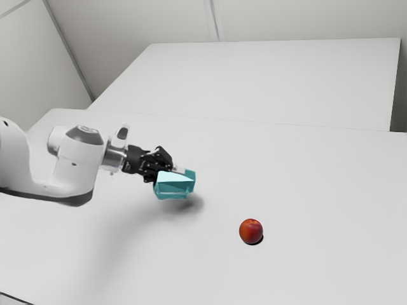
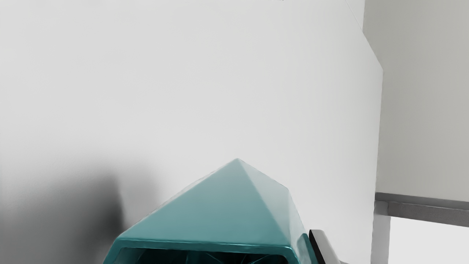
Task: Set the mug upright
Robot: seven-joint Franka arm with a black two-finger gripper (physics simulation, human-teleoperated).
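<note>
White table (image 1: 311, 178); arm (image 1: 79, 162) stretched nearly level, gripper (image 1: 173, 172) gripping teal mug (image 1: 173, 187) aloft

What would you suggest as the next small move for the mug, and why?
I'd probably turn the mug opening-up before lowering it: it is sideways, its opening faces the arm, and its offset shadow suggests it hangs above the table.
</note>
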